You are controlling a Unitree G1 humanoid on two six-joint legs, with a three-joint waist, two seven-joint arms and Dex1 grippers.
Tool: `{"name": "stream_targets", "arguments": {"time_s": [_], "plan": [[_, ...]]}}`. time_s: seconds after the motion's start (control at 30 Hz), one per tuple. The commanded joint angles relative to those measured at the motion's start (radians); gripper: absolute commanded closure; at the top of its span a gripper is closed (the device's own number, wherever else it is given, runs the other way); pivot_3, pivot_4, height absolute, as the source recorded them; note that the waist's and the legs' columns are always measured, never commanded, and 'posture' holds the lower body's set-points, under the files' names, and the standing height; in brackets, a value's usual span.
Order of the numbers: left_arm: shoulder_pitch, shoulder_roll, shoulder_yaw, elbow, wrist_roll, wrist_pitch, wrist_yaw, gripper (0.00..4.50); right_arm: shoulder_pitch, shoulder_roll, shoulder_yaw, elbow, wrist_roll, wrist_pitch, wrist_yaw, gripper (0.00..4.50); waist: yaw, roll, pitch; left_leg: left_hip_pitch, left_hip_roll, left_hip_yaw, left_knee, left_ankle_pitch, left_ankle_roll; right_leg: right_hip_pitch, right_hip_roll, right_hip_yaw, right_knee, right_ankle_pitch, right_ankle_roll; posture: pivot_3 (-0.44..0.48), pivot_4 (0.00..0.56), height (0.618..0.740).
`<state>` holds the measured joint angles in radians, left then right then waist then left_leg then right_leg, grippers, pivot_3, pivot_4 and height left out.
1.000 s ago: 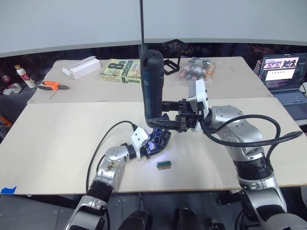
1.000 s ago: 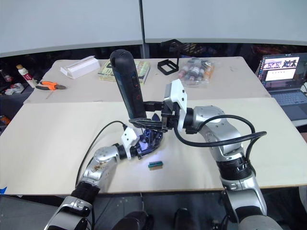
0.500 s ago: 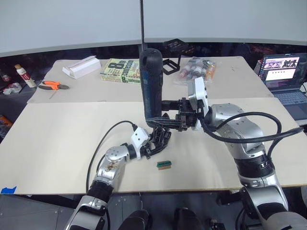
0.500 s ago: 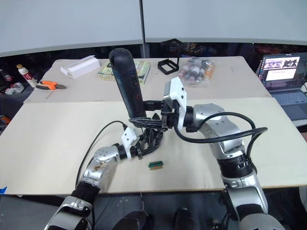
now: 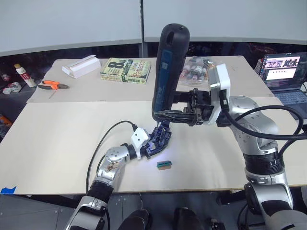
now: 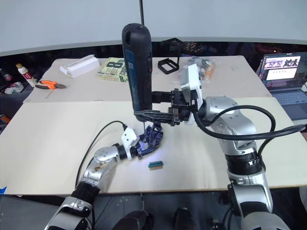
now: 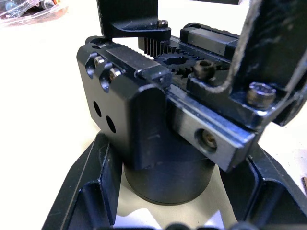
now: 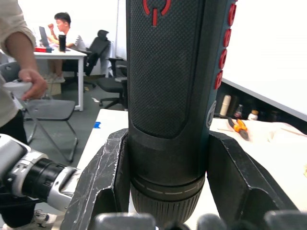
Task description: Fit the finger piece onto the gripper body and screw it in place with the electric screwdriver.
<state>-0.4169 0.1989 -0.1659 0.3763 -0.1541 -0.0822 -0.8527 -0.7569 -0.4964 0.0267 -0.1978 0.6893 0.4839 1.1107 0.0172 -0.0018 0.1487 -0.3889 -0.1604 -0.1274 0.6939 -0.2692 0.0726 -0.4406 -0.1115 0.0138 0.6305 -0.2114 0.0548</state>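
Left gripper [image 5: 152, 145] is clamping the gripper body [image 7: 144, 124], a chunky black metal block with a round base, a toothed rack along the top, small hex screws and drilled holes in its side. It is sitting between the two black fingers [image 7: 91, 191], low over the pale wooden table [image 5: 57, 134].

Right gripper [image 5: 180, 112] is gripping the electric screwdriver [image 5: 167, 67], a long dark blue-black textured cylinder with red buttons down its side and a red power mark; both fingers [image 8: 103, 177] are pressing against its lower barrel. The tool is standing nearly upright, leaning slightly, its bit end pointing down directly above the left gripper's load. A bluish glow is showing on the body below it.

A small green-and-brown rectangular block [image 5: 164, 164] is lying on the table just beside the left gripper, on the near side.

Against half a second ago: the right arm is sitting higher and farther to the robot's right, the screwdriver is raised, and the glow is back on the body. The left gripper and the block are unchanged.
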Motion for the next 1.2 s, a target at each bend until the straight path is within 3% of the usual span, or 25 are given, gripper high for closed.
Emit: {"name": "stream_targets", "arguments": {"time_s": [0.03,0.1,0.27,0.4,0.53,0.63,0.83,0.93,1.2], "plan": [[0.023,-0.002,-0.002,-0.023,-0.019,0.030,-0.010,0.88,-0.049,-0.037,-0.121,-0.087,0.136,0.035,0.003,2.64,0.000,0.000,0.000,0.000,0.000,0.000,0.000,0.000,0.000,0.000,0.000,0.000,0.000,0.000,0.000,0.000,0.150,0.740],[0.030,0.006,0.004,-0.038,-0.023,0.036,-0.012,0.05,-0.056,-0.066,-0.155,-0.104,0.186,0.071,-0.008,2.64,-0.002,0.000,0.000,0.000,0.000,0.000,0.000,0.000,0.000,0.000,0.000,0.000,-0.001,0.000,0.000,0.000,0.150,0.740],[0.069,0.043,0.039,-0.093,-0.034,0.043,-0.004,0.05,-0.073,-0.163,-0.233,-0.120,0.297,0.177,-0.044,2.64,-0.007,0.000,0.000,0.000,0.001,0.000,-0.001,0.000,0.000,0.000,-0.001,0.000,-0.001,0.000,0.000,0.000,0.150,0.740],[0.173,0.146,0.107,-0.248,-0.109,0.081,-0.053,0.05,-0.087,-0.395,-0.304,0.010,0.341,0.358,-0.018,2.64,-0.006,0.000,0.001,-0.001,0.001,0.000,-0.002,0.000,0.000,-0.002,-0.001,0.001,-0.001,0.000,0.000,0.000,0.150,0.740],[0.275,0.268,0.217,-0.389,-0.254,0.125,-0.150,0.05,-0.028,-0.675,-0.192,0.203,0.168,0.405,0.138,2.64,-0.001,0.001,0.001,-0.002,0.001,0.000,-0.003,-0.001,0.001,-0.002,-0.002,0.001,-0.003,0.000,-0.001,0.000,0.150,0.740],[0.352,0.376,0.303,-0.483,-0.394,0.168,-0.288,0.05,-0.020,-0.797,-0.031,0.333,-0.027,0.394,0.183,2.64,-0.002,0.002,0.002,-0.002,0.002,0.000,-0.003,-0.004,-0.001,-0.002,-0.002,0.000,-0.004,-0.001,-0.001,0.000,0.150,0.740],[0.445,0.529,0.404,-0.543,-0.470,0.209,-0.398,0.05,-0.044,-0.844,0.319,0.427,-0.364,0.383,0.302,2.64,-0.008,0.009,0.006,-0.004,0.002,0.003,-0.004,-0.005,-0.007,-0.008,-0.003,0.001,-0.001,-0.001,-0.001,0.000,0.150,0.740],[0.455,0.561,0.438,-0.532,-0.479,0.215,-0.417,0.05,-0.075,-0.768,0.372,0.516,-0.451,0.359,0.292,2.64,-0.011,0.011,0.006,-0.013,0.002,0.004,-0.004,0.001,-0.003,-0.018,-0.003,0.002,0.002,-0.001,-0.002,0.000,0.150,0.740],[0.489,0.599,0.487,-0.511,-0.456,0.209,-0.417,0.05,-0.129,-0.613,0.410,0.765,-0.643,0.269,0.237,2.64,-0.009,0.011,0.007,-0.012,0.002,0.004,-0.004,0.002,-0.004,-0.017,-0.002,0.002,0.001,0.000,-0.003,0.000,0.150,0.740]]}}
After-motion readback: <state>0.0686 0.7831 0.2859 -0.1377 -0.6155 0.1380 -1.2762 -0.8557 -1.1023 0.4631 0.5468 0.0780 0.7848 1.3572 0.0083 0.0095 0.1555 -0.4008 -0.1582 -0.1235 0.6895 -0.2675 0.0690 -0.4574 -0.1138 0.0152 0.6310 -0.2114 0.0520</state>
